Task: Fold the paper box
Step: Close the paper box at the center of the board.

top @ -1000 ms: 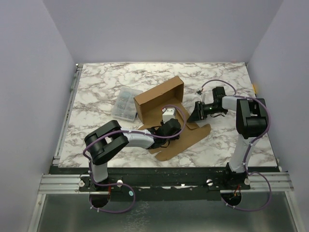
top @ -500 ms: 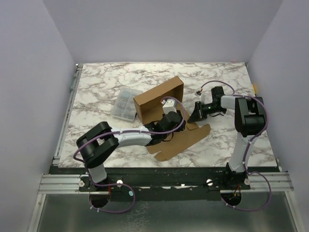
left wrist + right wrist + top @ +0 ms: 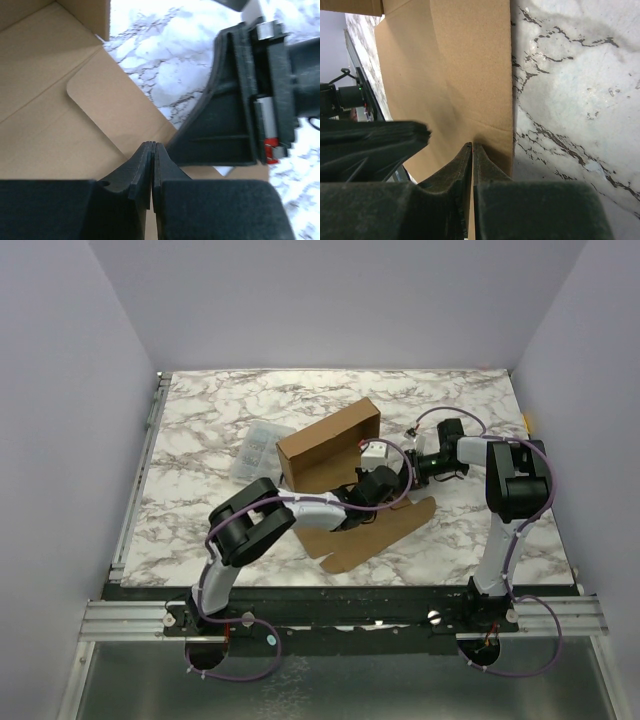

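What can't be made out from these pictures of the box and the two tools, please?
Left and right wrist views: the left tool and right tool look shut, but their own tips hide whether cardboard is pinched.
Top external: the left arm covers where both tools meet the paper box.
Top external: the clear case contents are too small to read.
Wrist views: frame edges cut off most of the box.

The left gripper (image 3: 151, 150) now sits further toward the right edge of the marble table (image 3: 220, 410), over the flat flap of the brown cardboard paper box (image 3: 330, 445) and close beside the right gripper (image 3: 472, 149). Its elbow has swung inward. Both grippers' fingers, parted before, now press together.
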{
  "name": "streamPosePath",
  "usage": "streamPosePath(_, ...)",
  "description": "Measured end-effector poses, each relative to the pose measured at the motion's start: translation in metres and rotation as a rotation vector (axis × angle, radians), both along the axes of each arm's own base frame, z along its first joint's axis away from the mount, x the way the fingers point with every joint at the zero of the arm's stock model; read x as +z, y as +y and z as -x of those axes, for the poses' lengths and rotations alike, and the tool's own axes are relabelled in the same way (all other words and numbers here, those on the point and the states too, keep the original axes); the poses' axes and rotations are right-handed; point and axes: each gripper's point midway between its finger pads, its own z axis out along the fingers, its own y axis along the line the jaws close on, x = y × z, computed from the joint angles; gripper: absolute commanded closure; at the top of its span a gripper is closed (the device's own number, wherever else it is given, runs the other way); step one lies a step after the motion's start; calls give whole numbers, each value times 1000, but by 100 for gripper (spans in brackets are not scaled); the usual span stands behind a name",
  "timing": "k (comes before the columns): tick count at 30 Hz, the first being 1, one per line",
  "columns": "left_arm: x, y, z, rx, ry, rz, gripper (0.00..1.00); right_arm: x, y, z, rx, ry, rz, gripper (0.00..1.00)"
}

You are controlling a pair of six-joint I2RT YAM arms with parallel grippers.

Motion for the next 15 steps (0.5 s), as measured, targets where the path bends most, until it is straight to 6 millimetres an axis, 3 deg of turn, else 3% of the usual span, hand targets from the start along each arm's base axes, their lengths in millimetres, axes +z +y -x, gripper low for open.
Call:
streamPosePath(7,-39,14,-22,75,8,-135,98,0,0,0,1,-1,0,90)
streamPosePath(15,-43,12,-32,98,15,-141,100,8,2,-1,35,-72,15,86)
